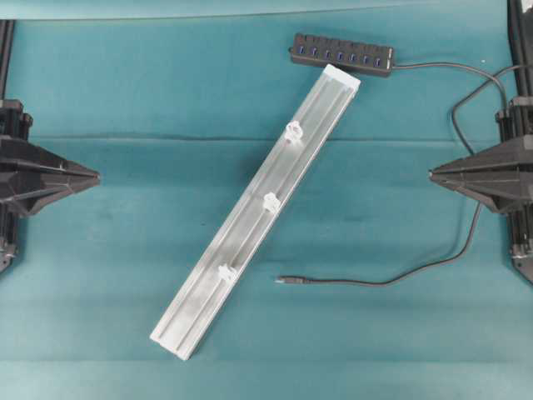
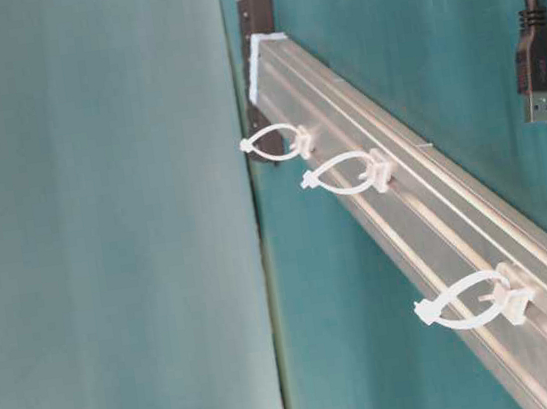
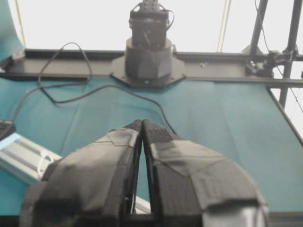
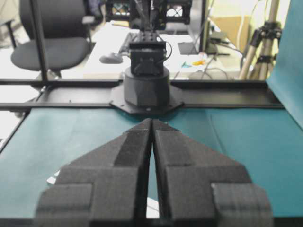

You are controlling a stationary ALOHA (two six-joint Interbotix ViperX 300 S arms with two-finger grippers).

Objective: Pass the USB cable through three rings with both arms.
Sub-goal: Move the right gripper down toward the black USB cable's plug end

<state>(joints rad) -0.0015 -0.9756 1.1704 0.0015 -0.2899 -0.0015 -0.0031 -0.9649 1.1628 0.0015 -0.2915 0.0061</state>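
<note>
Where frame edges cut, both arms (image 1: 42,177) cropped, rail (image 1: 258,212) partly hidden

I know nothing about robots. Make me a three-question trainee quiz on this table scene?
1. True or false: the USB cable already runs through a ring.
2. How many white rings sit on the silver rail?
3. The cable's plug lies: A) on the rail, B) on the cloth beside the rail, C) in the right gripper.

Key: 1 false; 2 three; 3 B. Both the right and left gripper are shut and empty.
</note>
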